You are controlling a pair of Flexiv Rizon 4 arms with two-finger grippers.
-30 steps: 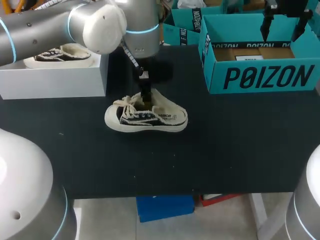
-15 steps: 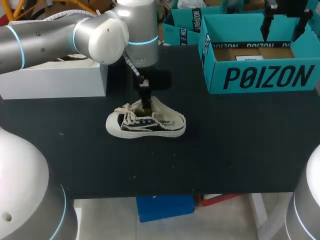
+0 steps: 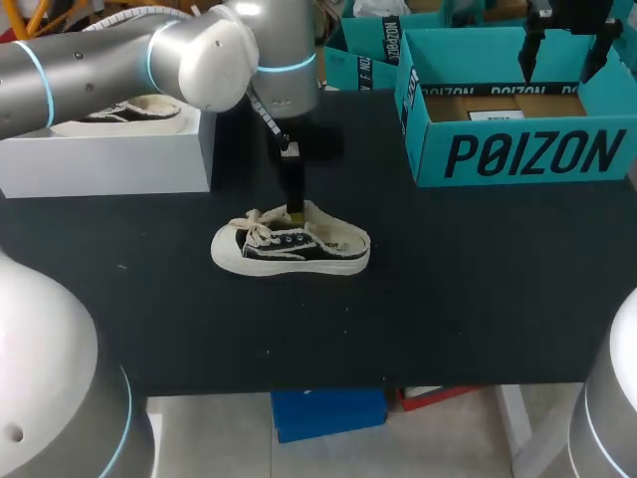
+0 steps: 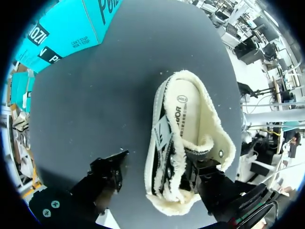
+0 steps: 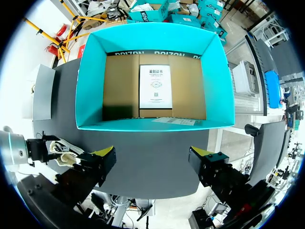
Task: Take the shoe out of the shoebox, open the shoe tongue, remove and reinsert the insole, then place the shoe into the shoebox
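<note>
A cream, fleece-lined shoe (image 3: 291, 247) with dark sides and white laces stands on the black table, toe toward the left. My left gripper (image 3: 295, 211) hangs over its opening. In the left wrist view the left gripper (image 4: 157, 164) is open: one finger (image 4: 205, 174) sits inside the shoe (image 4: 183, 143) by the tongue, the other (image 4: 110, 168) stands outside, apart from the side wall. The insole (image 4: 183, 112) lies in the shoe. My right gripper (image 3: 562, 45) hovers open above the empty teal shoebox (image 3: 518, 129); in the right wrist view the right gripper (image 5: 155, 162) looks down into the shoebox (image 5: 155, 81).
A white box (image 3: 109, 154) with a second shoe on top stands at the back left. Another teal box (image 3: 360, 55) sits behind the table's far edge. A white sheet (image 5: 155, 86) lies on the shoebox's cardboard floor.
The left gripper's fingers have spread apart, letting go of the shoe's collar. The shoe, tilted a second ago, now rests flat on the table. The right arm has not moved.
</note>
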